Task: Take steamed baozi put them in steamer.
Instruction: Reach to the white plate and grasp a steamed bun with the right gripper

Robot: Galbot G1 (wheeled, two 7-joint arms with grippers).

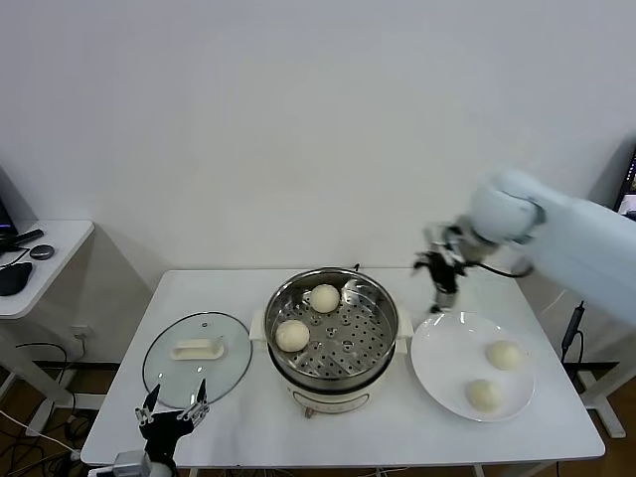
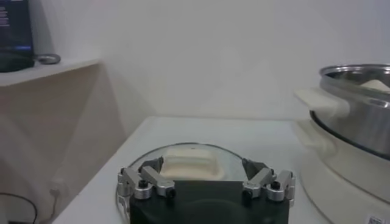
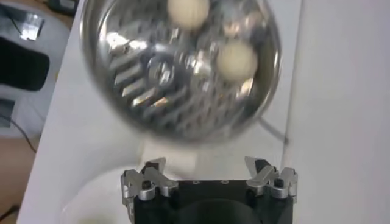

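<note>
The steamer (image 1: 333, 383) stands mid-table, its perforated steel tray holding two baozi (image 1: 325, 297) (image 1: 292, 335). Two more baozi (image 1: 505, 355) (image 1: 485, 395) lie on the white plate (image 1: 442, 358) to its right. My right gripper (image 1: 440, 275) hovers open and empty above the plate's far-left rim, between plate and steamer. Its wrist view looks down on the steamer (image 3: 152, 115) with both buns (image 3: 187, 12) (image 3: 236, 59) beyond the spread fingers (image 3: 153, 168). My left gripper (image 1: 172, 410) hovers open at the table's front-left edge, in front of the glass lid.
The glass lid (image 1: 179, 383) with a white handle (image 1: 197, 349) lies flat left of the steamer; the left wrist view shows it (image 2: 189, 161) just past the fingers. A white side table (image 1: 40, 263) with dark items stands far left. A wall is behind.
</note>
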